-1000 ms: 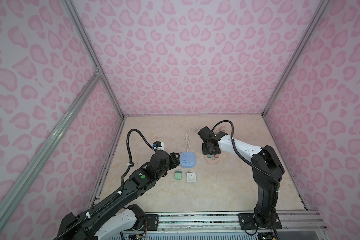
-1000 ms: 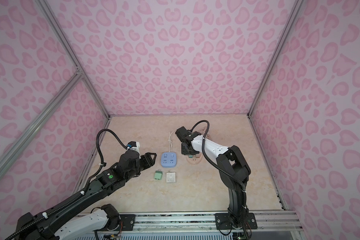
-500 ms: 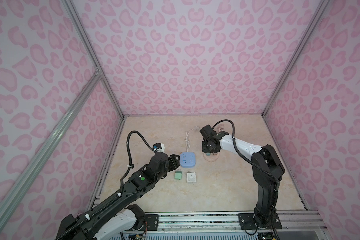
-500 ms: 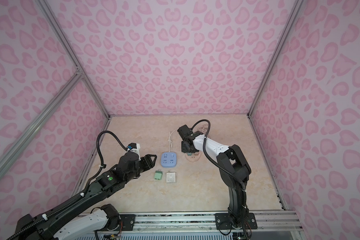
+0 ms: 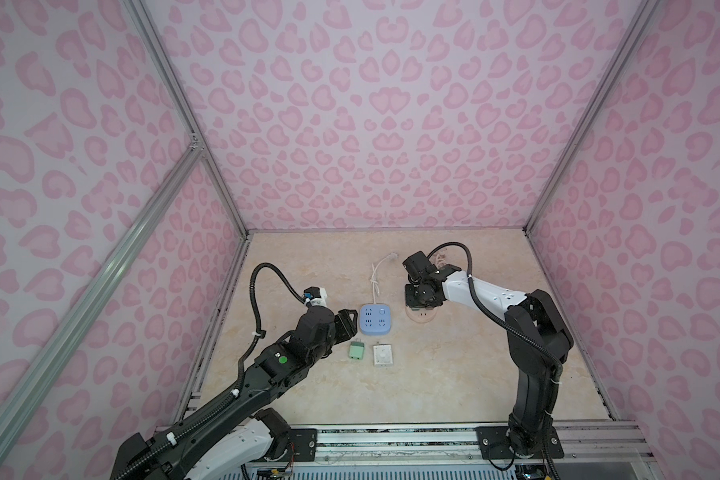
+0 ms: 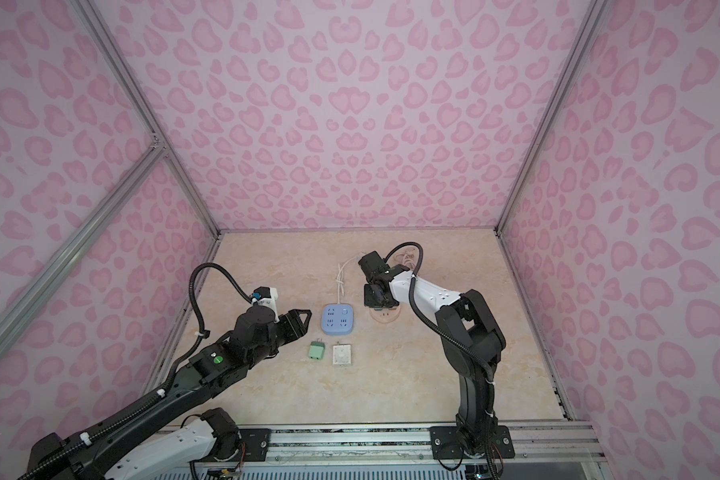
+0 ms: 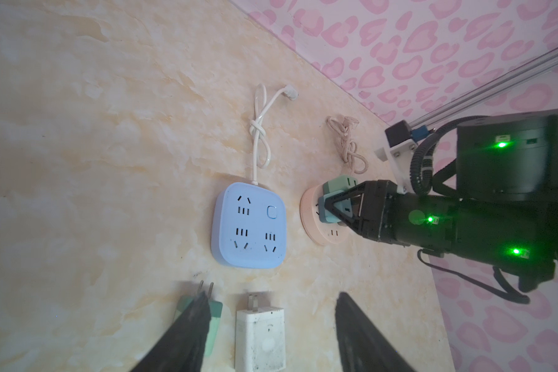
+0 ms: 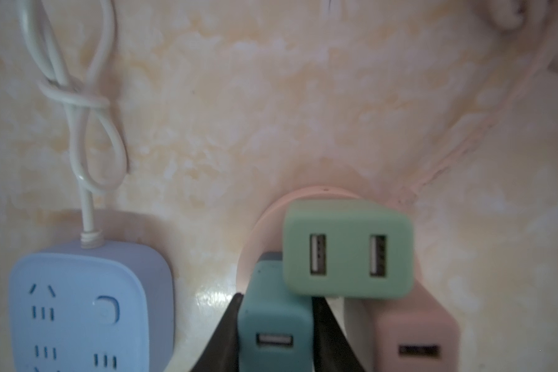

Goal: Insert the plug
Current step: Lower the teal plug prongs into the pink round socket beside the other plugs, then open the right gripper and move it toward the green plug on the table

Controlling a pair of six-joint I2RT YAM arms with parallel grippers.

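My right gripper (image 8: 276, 296) points down over the round pink socket (image 5: 422, 316), and its two black fingers rest against the sides of a teal plug (image 8: 274, 315) standing in that socket. A green two-port plug (image 8: 347, 248) and a pink plug (image 8: 413, 338) stand in the same socket. My left gripper (image 7: 271, 322) hangs open above the table, left of the blue power strip (image 5: 376, 319). In front of the strip lies a white adapter (image 7: 261, 338). A light green plug (image 7: 216, 309) lies flat beside it.
The blue strip's white knotted cord (image 5: 376, 274) runs toward the back wall. The pink socket's beige cord (image 7: 347, 145) lies behind it. Pink patterned walls close in the back and both sides. A metal rail (image 5: 391, 434) runs along the front.
The right wrist has shifted slightly over the pink socket while staying at the teal plug. The left arm has barely moved.
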